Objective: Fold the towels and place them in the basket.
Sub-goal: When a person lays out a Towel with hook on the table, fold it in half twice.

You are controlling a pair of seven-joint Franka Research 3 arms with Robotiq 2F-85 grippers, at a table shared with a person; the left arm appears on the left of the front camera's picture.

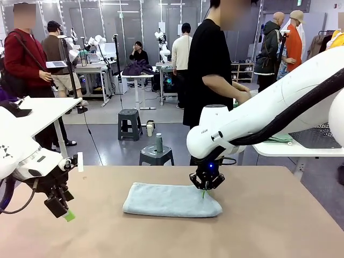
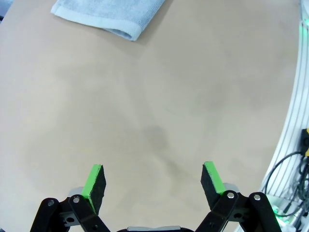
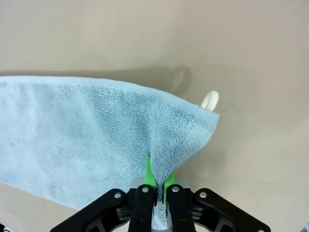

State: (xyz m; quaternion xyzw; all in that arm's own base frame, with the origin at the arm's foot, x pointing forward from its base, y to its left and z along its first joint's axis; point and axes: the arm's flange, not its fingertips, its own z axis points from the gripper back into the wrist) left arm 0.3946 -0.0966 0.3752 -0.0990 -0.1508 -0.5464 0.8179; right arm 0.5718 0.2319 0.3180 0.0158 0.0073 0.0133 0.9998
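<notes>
Tan worktop (image 1: 269, 226), matte, spans the whole near side.

Far L: L gripper (image 1: 62, 210) hangs from the white arm raised clear of the surface, tilted and well apart from the cloth. In its wrist cam the jaws are spread wide w/ nothing btwn them, and the green pads (image 2: 95, 180) sit over bare worktop. A folded end of the towel lies at the top-left of that view, far from the fingers.

Centre: towel (image 1: 169, 200), pale grey-blue terry, is folded into a long flat band. It lies L–R on the worktop, mid-table.

R end of towel: R gripper (image 1: 205, 191) points straight down from the R arm, which reaches in from the R side. Its jaws are pinched nearly together on the cloth near the towel's R corner. In the R wrist cam the terry is drawn up into a small ridge btwn the green pads, and the rest of the towel lies flat to the L of that view. White tag (image 3: 210, 100) sticks out at the corner just beyond the pinch.

Behind, far side: person (image 1: 212, 59) in a black top stands turned toward a white side table at R. The hands are partly hidden by the R arm.
</notes>
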